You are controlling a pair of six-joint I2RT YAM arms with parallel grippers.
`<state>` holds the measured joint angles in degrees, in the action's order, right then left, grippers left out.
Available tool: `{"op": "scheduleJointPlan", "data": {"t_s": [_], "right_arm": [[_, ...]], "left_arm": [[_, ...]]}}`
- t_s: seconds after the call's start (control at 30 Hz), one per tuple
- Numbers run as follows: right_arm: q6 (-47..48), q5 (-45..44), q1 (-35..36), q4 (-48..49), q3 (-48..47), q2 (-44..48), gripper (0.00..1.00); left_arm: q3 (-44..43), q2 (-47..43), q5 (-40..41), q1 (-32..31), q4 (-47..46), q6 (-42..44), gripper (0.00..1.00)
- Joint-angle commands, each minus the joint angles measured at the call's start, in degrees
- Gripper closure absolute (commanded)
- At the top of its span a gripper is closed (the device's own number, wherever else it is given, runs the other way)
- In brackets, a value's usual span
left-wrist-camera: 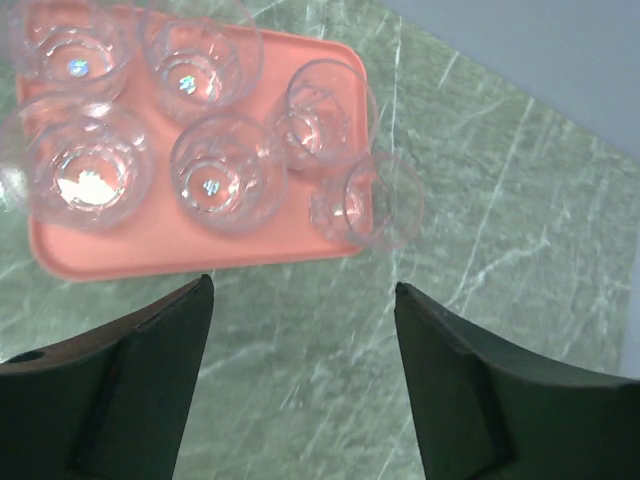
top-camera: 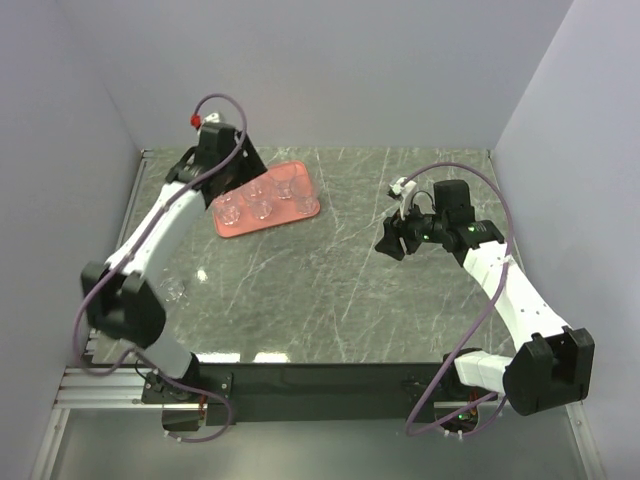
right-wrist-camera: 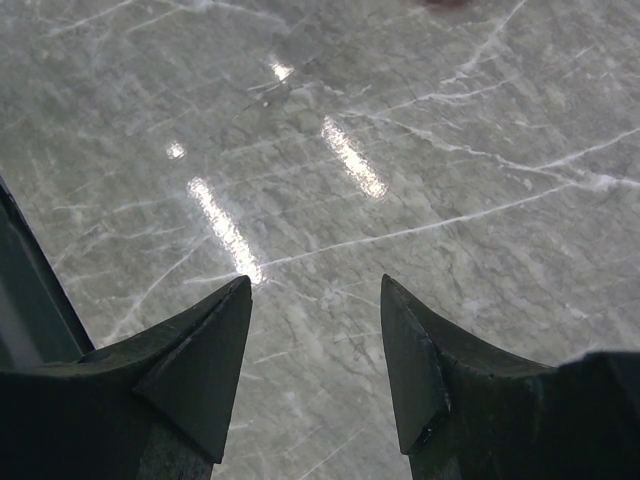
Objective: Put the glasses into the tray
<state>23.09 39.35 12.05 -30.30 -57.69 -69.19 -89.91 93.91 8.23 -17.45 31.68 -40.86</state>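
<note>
Black fingers (left-wrist-camera: 140,370) of your left gripper (left-wrist-camera: 302,292) stand wide apart and hold nothing; they hang over bare desk (left-wrist-camera: 500,250), just beside the salmon tray (left-wrist-camera: 130,255). This tray lies near the far left corner of the desk, and six clear glasses (left-wrist-camera: 225,180) are on it, close together. One of them, the corner glass (left-wrist-camera: 365,200), sits at a rounded corner of the tray and looks tilted; I cannot tell if it is fully inside the rim. Your right gripper (right-wrist-camera: 315,290) is also spread and empty, over bare desk toward the right edge. Near the left edge, closer to the near side, a small clear shape (top-camera: 173,290) may be one more glass. I judge the glasses to be light, stiff, slippery and easy to break, so take one wall between the fingers at the rim, and close gently.
</note>
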Motion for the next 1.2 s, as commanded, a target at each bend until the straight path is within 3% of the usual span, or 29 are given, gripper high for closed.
{"op": "scheduleJointPlan", "data": {"t_s": [0.0, 0.07, 0.2, 0.43, 0.67, 0.9, 1.03, 1.17], "right_arm": [[0.7, 1.3, -0.6, 0.3, 0.1, 2.0, 0.39], [0.7, 1.4, -0.6, 0.3, 0.2, 2.2, 0.39], [0.7, 1.8, -0.7, 0.2, 0.1, 2.3, 0.39], [0.9, 2.2, -0.7, 0.2, 0.2, 2.5, 0.39], [1.1, 2.4, -0.8, 0.1, 0.3, 2.7, 0.39], [1.1, 2.4, -1.2, 0.1, 0.4, 3.3, 0.39], [1.0, 2.4, -1.4, 0.2, 0.4, 3.3, 0.39], [1.0, 2.6, -1.5, 0.1, 0.4, 3.2, 0.39]], "left_arm": [[10.8, -12.3, 1.1, 0.2, -5.8, 1.8, 0.2], [17.4, -17.4, 2.6, 1.1, -5.6, 0.2, 0.14], [26.2, -30.2, 4.5, 3.6, -2.9, -3.6, 0.12], [36.5, -39.1, 10.4, 10.9, 10.3, -16.7, 0.08], [39.2, -35.8, 9.6, 20.2, 14.8, -19.5, 0.14], [38.5, -29.1, 9.6, 21.1, 14.0, -19.6, 0.17], [37.3, -24.3, 10.1, 22.0, 16.1, -19.3, 0.27], [36.8, -22.6, 10.9, 22.8, 15.2, -18.6, 0.3]]}}
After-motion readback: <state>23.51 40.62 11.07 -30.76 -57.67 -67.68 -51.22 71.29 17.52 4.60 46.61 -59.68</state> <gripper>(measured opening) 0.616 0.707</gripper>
